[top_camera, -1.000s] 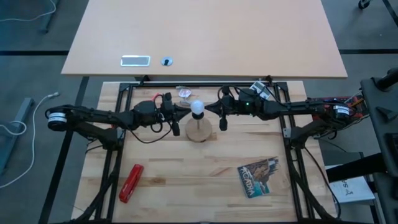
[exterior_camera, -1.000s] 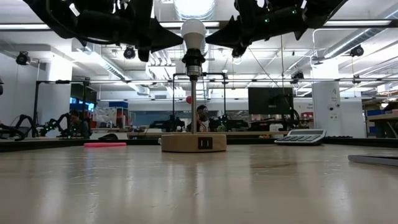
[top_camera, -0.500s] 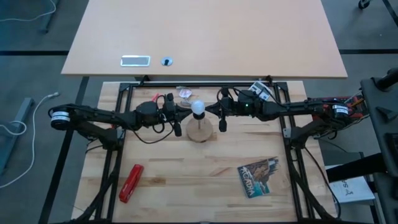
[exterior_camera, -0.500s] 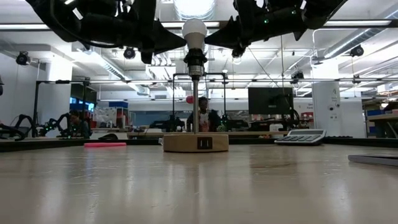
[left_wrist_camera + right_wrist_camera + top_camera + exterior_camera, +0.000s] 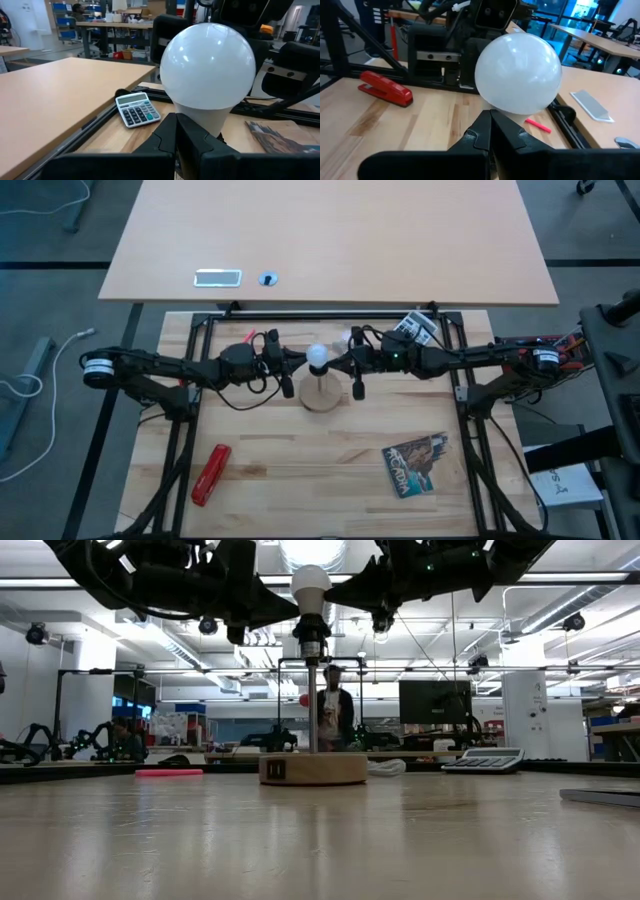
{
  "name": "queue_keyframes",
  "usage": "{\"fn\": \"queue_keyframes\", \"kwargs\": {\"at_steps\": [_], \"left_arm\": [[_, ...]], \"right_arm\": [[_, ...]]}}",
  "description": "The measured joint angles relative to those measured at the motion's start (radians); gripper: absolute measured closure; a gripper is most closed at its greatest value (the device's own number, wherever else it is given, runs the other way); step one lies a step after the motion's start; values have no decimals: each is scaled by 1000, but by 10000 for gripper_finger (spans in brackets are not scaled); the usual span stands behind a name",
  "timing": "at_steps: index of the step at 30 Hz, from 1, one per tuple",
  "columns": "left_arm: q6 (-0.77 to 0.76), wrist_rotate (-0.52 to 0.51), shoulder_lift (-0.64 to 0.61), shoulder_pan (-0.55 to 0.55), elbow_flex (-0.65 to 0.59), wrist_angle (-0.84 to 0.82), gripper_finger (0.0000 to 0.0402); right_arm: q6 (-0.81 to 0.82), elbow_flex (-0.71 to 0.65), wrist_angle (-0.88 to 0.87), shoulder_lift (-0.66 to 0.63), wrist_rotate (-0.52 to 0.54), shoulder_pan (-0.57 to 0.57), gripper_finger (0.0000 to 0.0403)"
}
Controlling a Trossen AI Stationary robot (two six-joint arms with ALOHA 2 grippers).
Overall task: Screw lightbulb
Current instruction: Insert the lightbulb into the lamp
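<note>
The table [image 5: 300,480] is mostly bare in the middle, and the clutter sits out toward the edges: a magazine [image 5: 417,463] near the front on the right arm's side, a red stapler [image 5: 210,474] near the front on the left arm's side, and a calculator [image 5: 418,326] at the back by the right arm. That probably leaves the centre free for both arms to work.

In the centre sits the round wooden base [image 5: 320,392], flat on the table, with a thin post rising to a black socket [image 5: 311,632]. It likely stands there so both arms can reach it equally from either side.

The arms come in from opposite sides at the same height, nearly mirror images. The left gripper [image 5: 296,360] is just beside the bulb on its side, fingers pressed together with nothing between them; its tip sits right below the bulb's neck in the left wrist view. The right gripper [image 5: 338,361] does the same from the other side, fingers together and holding nothing. From these views it's hard to say whether either tip actually touches the bulb.

The bulb [image 5: 318,357] sits on top of the socket, well above the table. Its long axis is vertical: round white head up, narrow base down into the socket, looking upright rather than tilted. How far it's threaded in can't be told.
</note>
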Motion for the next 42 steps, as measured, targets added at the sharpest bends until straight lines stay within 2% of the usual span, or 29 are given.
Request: {"fn": "queue_keyframes", "kwargs": {"at_steps": [9,19,24,34,42], "left_arm": [[0,-7,-1,0,0,-5,401],[-8,-14,-87,-15,0,-129,401],[-21,50,-93,-28,1,-165,401],[-18,45,-25,-30,36,-137,401],[7,41,35,-30,88,-146,401]], "right_arm": [[12,0,-13,-1,18,-1,403],[-26,2,-130,-45,202,-3,403],[-25,2,-132,-42,202,-6,403],[4,2,-60,-3,120,-4,403],[3,2,-64,-3,134,-3,403]]}}
